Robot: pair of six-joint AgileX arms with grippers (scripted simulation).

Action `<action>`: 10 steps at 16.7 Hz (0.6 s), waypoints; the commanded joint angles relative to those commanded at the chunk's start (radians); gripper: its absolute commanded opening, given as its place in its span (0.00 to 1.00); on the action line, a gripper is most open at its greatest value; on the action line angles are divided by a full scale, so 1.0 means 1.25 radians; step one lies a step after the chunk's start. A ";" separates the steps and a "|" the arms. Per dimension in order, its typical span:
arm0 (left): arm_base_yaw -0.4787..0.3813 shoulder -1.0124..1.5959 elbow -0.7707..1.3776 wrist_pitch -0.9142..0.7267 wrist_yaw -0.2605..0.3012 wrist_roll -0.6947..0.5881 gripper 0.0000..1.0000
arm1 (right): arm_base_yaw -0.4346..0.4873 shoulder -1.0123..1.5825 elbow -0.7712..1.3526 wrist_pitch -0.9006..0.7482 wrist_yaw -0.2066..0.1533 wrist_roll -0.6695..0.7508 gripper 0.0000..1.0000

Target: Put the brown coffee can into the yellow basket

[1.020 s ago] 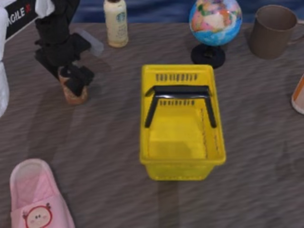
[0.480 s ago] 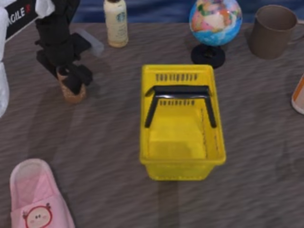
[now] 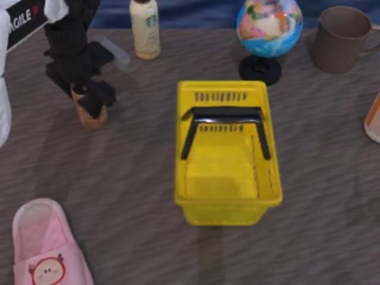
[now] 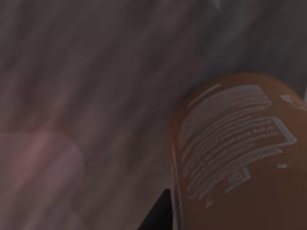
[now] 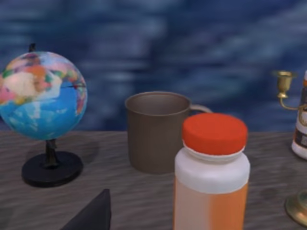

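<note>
Brown coffee can (image 3: pixel 89 116) is the object here, but going by size: the desk (image 3: pixel 130 196) comes first, then the yellow basket (image 3: pixel 227 205) standing open at its middle, black handle swung across its far half. Everything else sits relative to that basket. A globe (image 3: pixel 269 27) and a brown mug (image 3: pixel 339 38) stand beyond it, a cream bottle (image 3: pixel 144 27) beyond and to its left, a pink slipper (image 3: pixel 44 252) at the near left. The can stands upright well to the basket's left, with the left gripper (image 3: pixel 90 98) down over its top; whether the fingers have closed on it I cannot tell. The lower right of the left wrist view is filled by the can's printed side. This looks like the grasping step. Next comes a firm hold, a lift, and a carry rightward over the basket's rim. The right arm is parked out of the top view.
</note>
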 joint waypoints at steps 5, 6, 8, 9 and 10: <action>-0.014 -0.006 -0.074 0.126 0.088 -0.040 0.00 | 0.000 0.000 0.000 0.000 0.000 0.000 1.00; -0.018 -0.012 -0.100 0.176 0.121 -0.056 0.00 | 0.000 0.000 0.000 0.000 0.000 0.000 1.00; -0.027 -0.027 -0.160 0.298 0.200 -0.095 0.00 | 0.000 0.000 0.000 0.000 0.000 0.000 1.00; -0.031 -0.038 -0.193 0.368 0.245 -0.117 0.00 | 0.000 0.000 0.000 0.000 0.000 0.000 1.00; -0.036 -0.051 -0.226 0.444 0.292 -0.140 0.00 | 0.000 0.000 0.000 0.000 0.000 0.000 1.00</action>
